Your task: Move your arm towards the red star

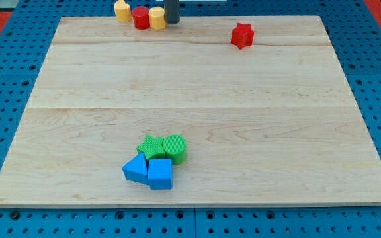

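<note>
Blue pegboard frames a pale wooden board [190, 119], and you should take the red star [242, 36] as your landmark for everything on it. That star sits near the board's top edge, toward the view's right, standing alone with bare wood all round it. Your rod comes down at the top edge, to the view's left of the star and roughly level with it; my tip [171, 23] rests at the far rim, apart from the star by a clear stretch of wood. No hand or jaws exist on this rig, so you have nothing spread or pinching to check; the rod holds nothing. Just beside the tip, on the side away from the star, stands a row of three blocks: a yellow block [157, 18] that looks to touch the rod, a red cylinder [141, 17] next, and a second yellow block [122, 10] farthest from the star. Well below the star and to its left, near the bottom edge, a green star [151, 147], a green cylinder [174, 148], a blue triangular block [135, 169] and a blue cube [160, 174] sit bunched together. Judge the task as barely begun or partway: the approach is left, a slide toward the view's right, with no block in the path.
</note>
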{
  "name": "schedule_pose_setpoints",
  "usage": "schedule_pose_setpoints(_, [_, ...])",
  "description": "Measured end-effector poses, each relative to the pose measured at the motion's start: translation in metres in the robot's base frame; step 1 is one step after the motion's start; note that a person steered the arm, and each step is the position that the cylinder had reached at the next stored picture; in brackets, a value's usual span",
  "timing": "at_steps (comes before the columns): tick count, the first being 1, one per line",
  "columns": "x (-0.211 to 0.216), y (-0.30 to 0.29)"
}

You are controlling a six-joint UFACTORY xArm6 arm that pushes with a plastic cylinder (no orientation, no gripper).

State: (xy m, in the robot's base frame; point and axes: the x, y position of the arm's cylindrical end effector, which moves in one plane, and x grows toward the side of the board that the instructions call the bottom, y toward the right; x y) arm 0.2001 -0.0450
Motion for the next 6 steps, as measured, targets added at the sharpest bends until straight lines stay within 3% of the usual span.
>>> schedule_pose_setpoints(2, [0.106, 0.076])
schedule_pose_setpoints(3, [0.139, 0.147])
schedule_pose_setpoints(4, [0.092, 0.192])
schedule_pose_setpoints(6, [0.045, 0.165])
